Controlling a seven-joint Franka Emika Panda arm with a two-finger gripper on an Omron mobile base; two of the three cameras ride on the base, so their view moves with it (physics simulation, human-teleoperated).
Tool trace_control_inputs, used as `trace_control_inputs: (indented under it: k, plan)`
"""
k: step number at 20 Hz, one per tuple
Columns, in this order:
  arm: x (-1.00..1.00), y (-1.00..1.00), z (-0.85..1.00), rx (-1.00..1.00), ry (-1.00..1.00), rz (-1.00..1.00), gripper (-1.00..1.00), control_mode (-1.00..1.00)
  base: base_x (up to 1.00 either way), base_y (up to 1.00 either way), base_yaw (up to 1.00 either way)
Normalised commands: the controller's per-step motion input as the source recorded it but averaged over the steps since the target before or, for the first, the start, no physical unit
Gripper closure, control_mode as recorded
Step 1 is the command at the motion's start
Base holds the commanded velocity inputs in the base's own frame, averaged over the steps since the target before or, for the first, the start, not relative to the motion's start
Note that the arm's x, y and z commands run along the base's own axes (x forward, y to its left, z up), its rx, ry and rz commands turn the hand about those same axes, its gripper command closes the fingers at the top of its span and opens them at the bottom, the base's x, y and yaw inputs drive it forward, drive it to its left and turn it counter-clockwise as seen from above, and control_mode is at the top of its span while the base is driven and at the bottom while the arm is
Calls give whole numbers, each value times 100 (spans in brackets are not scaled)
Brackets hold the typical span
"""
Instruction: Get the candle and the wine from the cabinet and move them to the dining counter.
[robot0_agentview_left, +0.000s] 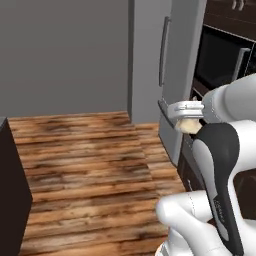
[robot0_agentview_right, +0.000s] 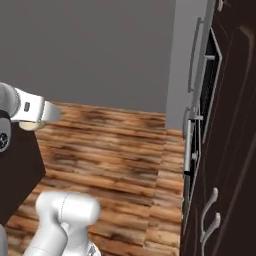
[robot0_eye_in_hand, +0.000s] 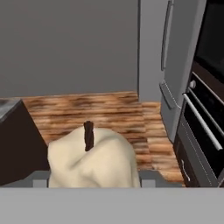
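The candle (robot0_eye_in_hand: 92, 162), a cream lumpy block with a dark wick, sits between my fingertips (robot0_eye_in_hand: 40, 179) in the hand view. My gripper (robot0_agentview_left: 184, 115) is shut on the candle (robot0_agentview_left: 189, 126), holding it in the air over the wooden floor beside the fridge. The right base view has the gripper (robot0_agentview_right: 40, 114) at the far left with the candle (robot0_agentview_right: 28, 125) under it. A grey-topped dark corner of the dining counter (robot0_eye_in_hand: 8, 107) lies to the left. The wine and the cabinet are out of view.
A grey fridge (robot0_agentview_left: 177, 60) with a long bar handle stands to the right, with a black built-in oven (robot0_eye_in_hand: 205, 127) beside it. Dark wood fronts with curved handles (robot0_agentview_right: 222, 200) line the right side. Wooden floor (robot0_agentview_left: 85, 165) stretches to a grey wall.
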Motion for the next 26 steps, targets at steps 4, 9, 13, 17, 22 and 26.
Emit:
trace_control_inputs:
  k: [4, 9, 13, 17, 22, 26]
  plan:
    - [0, 0, 0, 0, 0, 0, 100, 100, 100, -18, 34]
    - [0, 0, 0, 0, 0, 0, 100, 100, 100, 0, 27]
    - [0, 0, 0, 0, 0, 0, 100, 100, 100, -25, 16]
    - [0, 0, 0, 0, 0, 0, 100, 100, 100, -26, 13]
    - [0, 0, 0, 0, 0, 0, 100, 100, 100, -9, 18]
    - [0, 0, 0, 0, 0, 0, 100, 100, 100, -9, 19]
